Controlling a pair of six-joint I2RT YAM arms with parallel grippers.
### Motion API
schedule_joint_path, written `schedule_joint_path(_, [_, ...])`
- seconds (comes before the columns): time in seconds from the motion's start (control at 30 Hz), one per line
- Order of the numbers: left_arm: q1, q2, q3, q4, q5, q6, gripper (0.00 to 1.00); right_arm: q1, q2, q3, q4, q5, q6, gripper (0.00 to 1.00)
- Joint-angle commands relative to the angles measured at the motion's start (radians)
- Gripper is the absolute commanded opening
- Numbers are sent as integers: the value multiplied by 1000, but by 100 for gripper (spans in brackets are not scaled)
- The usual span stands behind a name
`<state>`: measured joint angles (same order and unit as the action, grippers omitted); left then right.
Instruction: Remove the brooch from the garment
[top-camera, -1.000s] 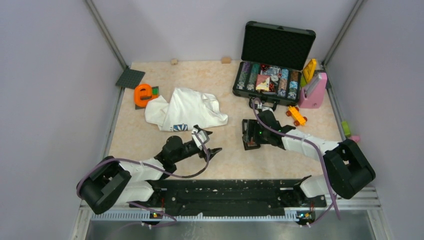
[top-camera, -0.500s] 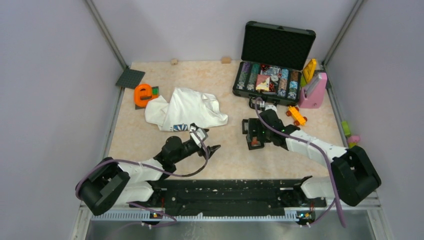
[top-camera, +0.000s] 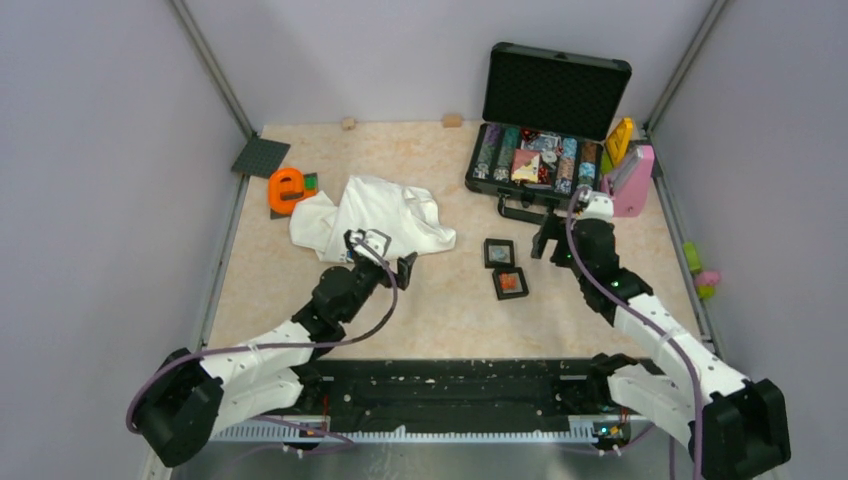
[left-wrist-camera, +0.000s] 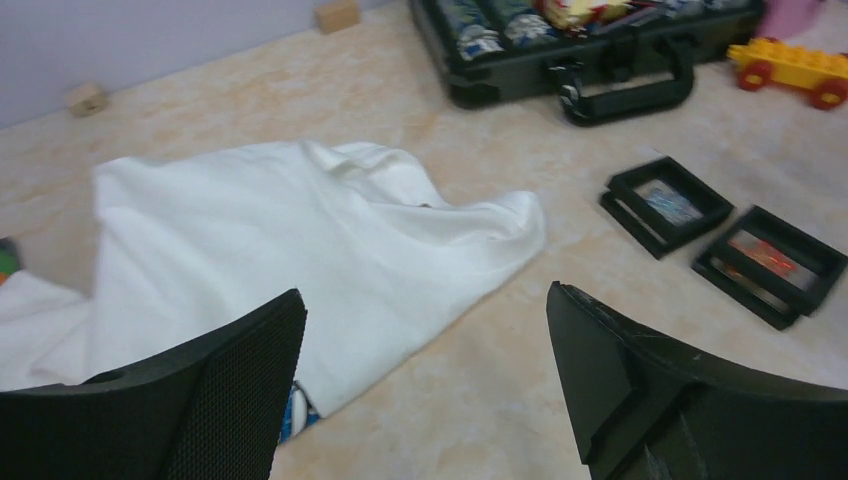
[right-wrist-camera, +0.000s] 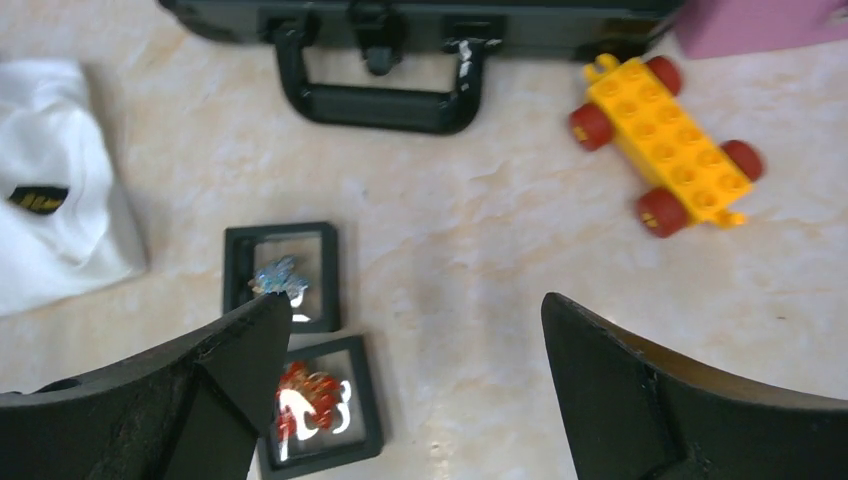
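Observation:
The white shirt (top-camera: 375, 218) lies crumpled at the left-centre of the table, with its blue patch (top-camera: 350, 255) at the near edge and its black tag (right-wrist-camera: 38, 198) in the right wrist view. The orange-red brooch (top-camera: 509, 284) lies apart from the shirt, inside a small black frame; it also shows in the right wrist view (right-wrist-camera: 305, 398) and the left wrist view (left-wrist-camera: 762, 251). My left gripper (top-camera: 385, 256) is open and empty over the shirt's near edge (left-wrist-camera: 300, 240). My right gripper (top-camera: 552, 243) is open and empty, to the right of the frames.
A second black frame (top-camera: 499, 252) holds a blue piece. An open black chip case (top-camera: 545, 150) stands at the back right, with a yellow toy car (right-wrist-camera: 665, 145) and a pink object (top-camera: 628, 182) near it. An orange letter toy (top-camera: 287, 188) lies left of the shirt.
My right gripper has drawn back to the right, leaving the two black frames uncovered on the table. My left gripper has moved up and left to the shirt's near edge.

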<state>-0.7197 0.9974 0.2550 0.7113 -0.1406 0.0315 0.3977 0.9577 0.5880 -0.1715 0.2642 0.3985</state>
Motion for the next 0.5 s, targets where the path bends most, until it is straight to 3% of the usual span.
schedule_joint_path(0.0, [91,-60,24,-92,-219,-26,94,-105,-132,-104,205,56,-91,97])
schedule_joint_path(0.13, [363,-93,-10,-53,-90,-159,93,-203,-179,-197,348,11,-114,96])
schedule_joint_path(0.2, [463,-90,-36,-3,-102,-158,93,-207,-150,-235,429,45,-143,96])
schedule_joint_path(0.33, [564,-26,-21,29,-145,-112,93,-207,-90,-329,670,90,-209,95])
schedule_joint_path(0.47, [650,124,-38,172,-131,-94,93,-207,27,-451,1049,28,-374,88])
